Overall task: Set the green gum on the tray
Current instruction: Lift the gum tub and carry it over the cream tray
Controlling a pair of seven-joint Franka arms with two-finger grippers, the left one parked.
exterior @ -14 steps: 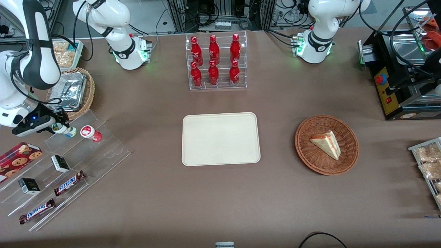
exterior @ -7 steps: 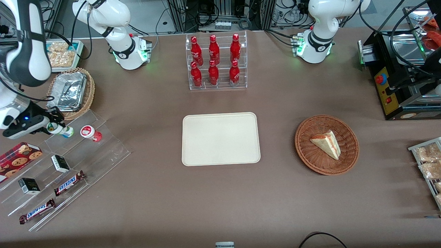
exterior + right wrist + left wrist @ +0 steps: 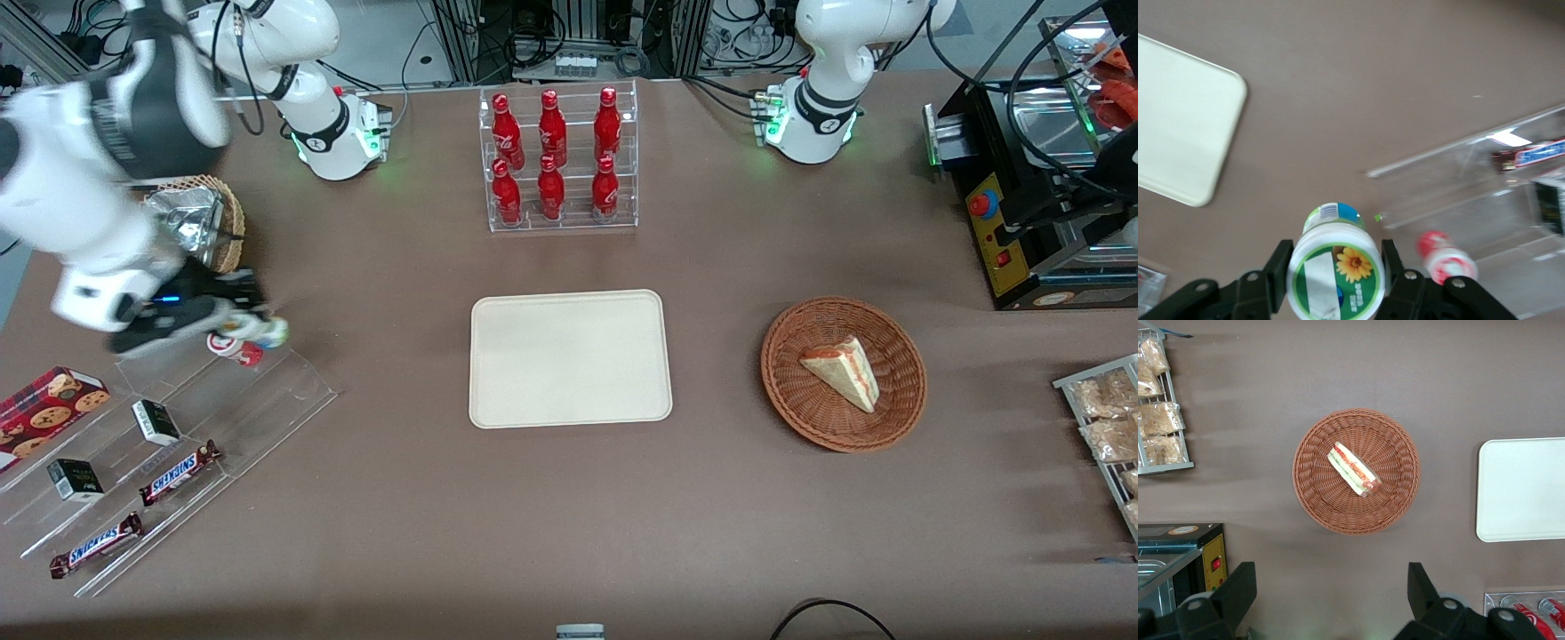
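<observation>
My right gripper (image 3: 253, 327) is shut on the green gum (image 3: 269, 331), a small bottle with a white lid bearing a green flower label (image 3: 1335, 272). It holds the bottle lifted above the upper step of the clear acrylic rack (image 3: 267, 391), toward the working arm's end of the table. The red-lidded bottle (image 3: 233, 348) lies on the rack just below the gripper and also shows in the right wrist view (image 3: 1445, 260). The cream tray (image 3: 569, 358) lies flat at the table's middle, apart from the gripper; its corner shows in the right wrist view (image 3: 1185, 133).
The rack also holds Snickers bars (image 3: 178, 471) and small dark boxes (image 3: 156, 421). A wicker basket with a foil pan (image 3: 200, 231) stands near the arm. A stand of red bottles (image 3: 556, 160) is farther from the camera than the tray. A wicker basket with a sandwich (image 3: 843, 373) lies toward the parked arm's end.
The gripper has lifted the green gum off the rack and carried it sideways toward the tray, passing over the red-lidded bottle. The arm has swung up and inward.
</observation>
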